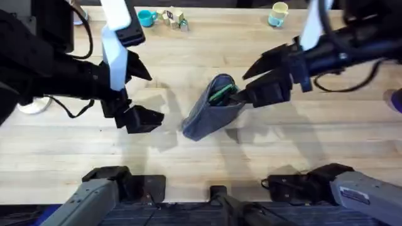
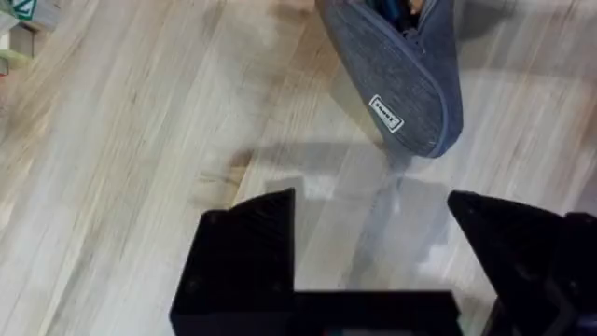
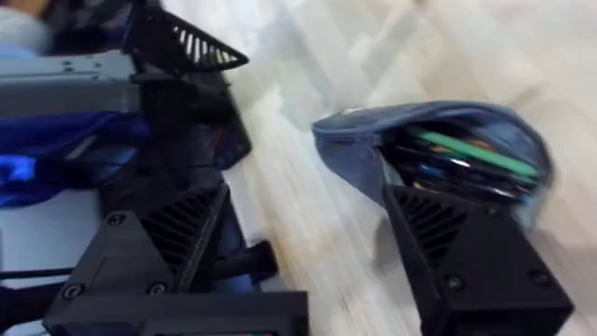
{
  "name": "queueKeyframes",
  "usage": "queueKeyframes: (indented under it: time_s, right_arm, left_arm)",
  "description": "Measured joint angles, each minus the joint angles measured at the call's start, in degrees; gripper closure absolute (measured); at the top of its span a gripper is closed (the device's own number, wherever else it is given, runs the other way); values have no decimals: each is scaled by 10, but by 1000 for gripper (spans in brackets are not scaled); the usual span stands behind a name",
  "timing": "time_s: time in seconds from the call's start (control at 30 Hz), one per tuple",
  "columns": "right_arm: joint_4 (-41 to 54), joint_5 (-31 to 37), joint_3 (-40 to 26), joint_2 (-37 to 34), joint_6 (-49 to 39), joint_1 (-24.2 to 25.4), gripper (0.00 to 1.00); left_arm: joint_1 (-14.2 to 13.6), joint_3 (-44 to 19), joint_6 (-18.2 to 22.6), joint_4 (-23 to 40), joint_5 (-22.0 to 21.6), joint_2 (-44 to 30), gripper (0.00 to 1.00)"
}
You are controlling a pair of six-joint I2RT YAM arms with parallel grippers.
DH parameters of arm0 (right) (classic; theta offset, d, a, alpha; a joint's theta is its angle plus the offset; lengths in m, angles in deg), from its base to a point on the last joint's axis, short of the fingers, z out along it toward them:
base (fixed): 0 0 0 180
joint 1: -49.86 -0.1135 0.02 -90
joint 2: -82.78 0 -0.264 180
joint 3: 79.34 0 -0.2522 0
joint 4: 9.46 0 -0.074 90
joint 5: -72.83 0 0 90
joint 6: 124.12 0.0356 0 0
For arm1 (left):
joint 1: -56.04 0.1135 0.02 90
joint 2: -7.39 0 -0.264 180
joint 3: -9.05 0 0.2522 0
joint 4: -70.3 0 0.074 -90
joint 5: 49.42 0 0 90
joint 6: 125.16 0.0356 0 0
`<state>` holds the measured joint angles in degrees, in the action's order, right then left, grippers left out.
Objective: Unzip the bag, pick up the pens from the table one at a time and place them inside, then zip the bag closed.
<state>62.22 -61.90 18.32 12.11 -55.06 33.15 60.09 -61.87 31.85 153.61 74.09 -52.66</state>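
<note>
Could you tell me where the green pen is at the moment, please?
The green pen lies inside the open grey bag near the middle of the table in the overhead view, just left of the right gripper at the bag's mouth.

The table [image 1: 207, 160] was pale butcher-block, its plank seams running lengthwise and soft shadows lying across it. At its far edge, well beyond the right pincer [image 1: 242, 94], stood a yellow mug [image 1: 278, 12]. Beyond the left pincer [image 1: 147, 94], also at the far edge, stood a teal cup [image 1: 147, 17], with small blocks [image 1: 174, 17] just beside it.
</note>
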Motion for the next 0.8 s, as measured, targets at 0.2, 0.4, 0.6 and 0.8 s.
queueKeyframes:
  time_s: [0.2,0.4,0.6,0.8]
  right_arm:
    - [16,-82,0,-98,-67,0,6]
    - [15,-121,0,-187,-123,0,6]
    - [-5,-132,0,-255,-142,0,6]
    - [-34,-132,0,-284,-147,0,5]
  left_arm:
    - [13,0,5,4,1,0,7]
    - [13,0,7,4,1,0,7]
    - [13,0,7,4,1,0,7]
    - [13,0,7,4,1,0,8]
